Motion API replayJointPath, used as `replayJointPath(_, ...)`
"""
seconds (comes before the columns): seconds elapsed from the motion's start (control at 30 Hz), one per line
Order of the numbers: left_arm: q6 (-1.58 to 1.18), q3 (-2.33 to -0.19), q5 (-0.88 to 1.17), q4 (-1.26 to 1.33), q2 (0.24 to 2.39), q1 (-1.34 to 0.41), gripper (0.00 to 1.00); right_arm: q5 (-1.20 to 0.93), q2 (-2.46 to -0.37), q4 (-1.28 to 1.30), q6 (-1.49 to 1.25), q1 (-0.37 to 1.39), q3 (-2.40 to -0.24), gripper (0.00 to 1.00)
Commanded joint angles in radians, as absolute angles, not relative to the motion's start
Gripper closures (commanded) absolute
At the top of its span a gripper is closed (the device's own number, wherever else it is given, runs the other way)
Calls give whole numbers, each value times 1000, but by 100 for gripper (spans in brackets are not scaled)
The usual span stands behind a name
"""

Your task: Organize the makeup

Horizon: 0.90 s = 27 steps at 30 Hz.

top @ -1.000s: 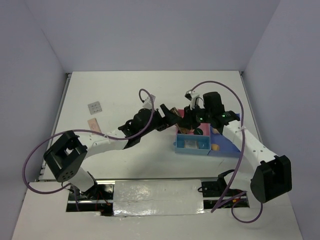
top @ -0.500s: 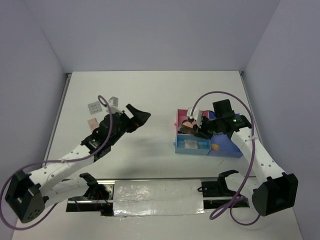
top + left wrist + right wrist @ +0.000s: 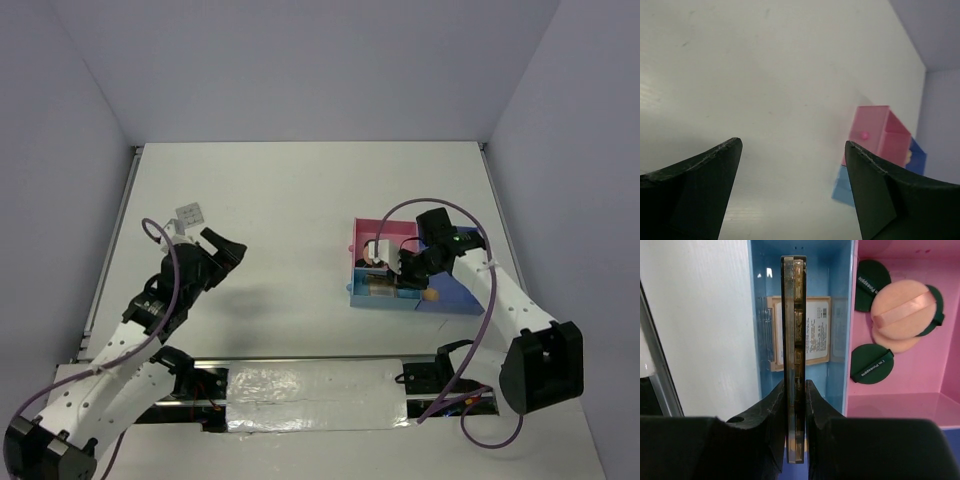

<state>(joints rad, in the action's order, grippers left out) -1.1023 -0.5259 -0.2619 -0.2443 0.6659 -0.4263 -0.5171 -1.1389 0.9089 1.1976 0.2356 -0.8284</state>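
Right wrist: 3 discs (image 3: 870, 371), 2 pads (image 3: 902, 302); R jaws pinch palette (image 3: 793, 340), L jaws apart.

"I'm Pineapple" — across two dark green discs (image 3: 871, 365); flat palette's label (image 3: 816, 330) — print too small

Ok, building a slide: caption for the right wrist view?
Right claw grips a palette edge-on above the blue compartment, where a labelled palette lies flat.

A robotics lab bench: white table (image 3: 300, 200) boxed by plain walls (image 3: 300, 70), 2 cabled arms (image 3: 500, 290)
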Motion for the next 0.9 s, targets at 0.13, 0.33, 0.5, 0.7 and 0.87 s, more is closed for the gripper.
replayJointPath(0.13, -1026, -618, -179, -413, 775, -330, 6, -499, -1206, 865, 1216, 232, -857, 56)
replayJointPath(0.33, -954, -683, -193, -501, 807, -235, 7, -506, -1166, 870, 1201, 230, -871, 46)
replayJointPath(0.5, -856, -707, -138, -540, 876, -98, 26, -525, -1079, 746, 1050, 229, -899, 32)
replayJointPath(0.7, -712, -724, -101, -535, 1018, 81, 54, -547, -1093, 467, 672, 216, -944, 6)
replayJointPath(0.87, -611, -820, -152, -520, 1204, 120, 18, -784, -1252, 664, 684, 215, -1072, 62)
